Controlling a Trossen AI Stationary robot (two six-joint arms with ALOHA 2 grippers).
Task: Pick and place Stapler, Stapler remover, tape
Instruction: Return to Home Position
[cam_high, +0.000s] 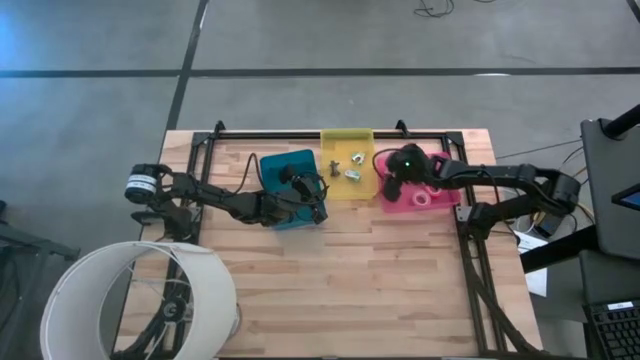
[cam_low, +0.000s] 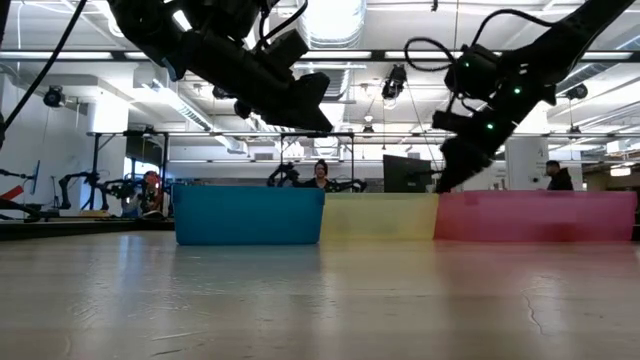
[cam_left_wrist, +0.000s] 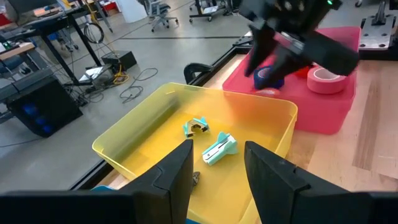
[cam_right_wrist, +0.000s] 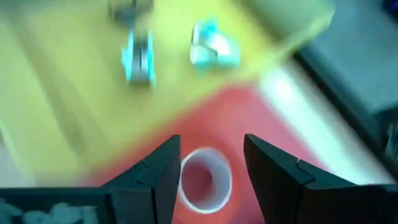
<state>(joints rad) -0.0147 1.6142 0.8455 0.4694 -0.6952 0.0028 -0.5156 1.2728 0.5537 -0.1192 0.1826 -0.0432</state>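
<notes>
Far left, a white drum (cam_high: 100, 290) overlaps the near corner of the table (cam_high: 350, 290), beside the left arm's base. How high it sits cannot be told, so a wide swing home by that arm may brush it. The left gripper (cam_left_wrist: 217, 155) hangs over the blue bin (cam_low: 248, 215), jaws parted about halfway and holding nothing. The arm covers the bin's inside, and no stapler shows. Ahead of these jaws is the yellow bin (cam_left_wrist: 124, 140) with two teal staple removers (cam_left_wrist: 198, 126) lying in it, loose and apart. A low pull-back could catch the blue bin's wall and drag it across the wood. Farther ahead of the left jaws, the right arm dips into the red bin (cam_low: 540, 215). The two arms work over bins that stand side by side, so if both withdraw across the yellow bin at once they may clash. The right gripper (cam_right_wrist: 211, 140) is part open and grips nothing. One pale pink tape roll (cam_right_wrist: 204, 180) lies in the bin under the gap between its fingers, and I judge them clear of it. A tilted lift could hook that ring and carry it out. A pink roll (cam_left_wrist: 326, 79) and a dark blue roll (cam_left_wrist: 267, 78) lie in the same bin, beside these jaws. The red bin's wall stands close around the right gripper, and a sideways exit would shove it.
</notes>
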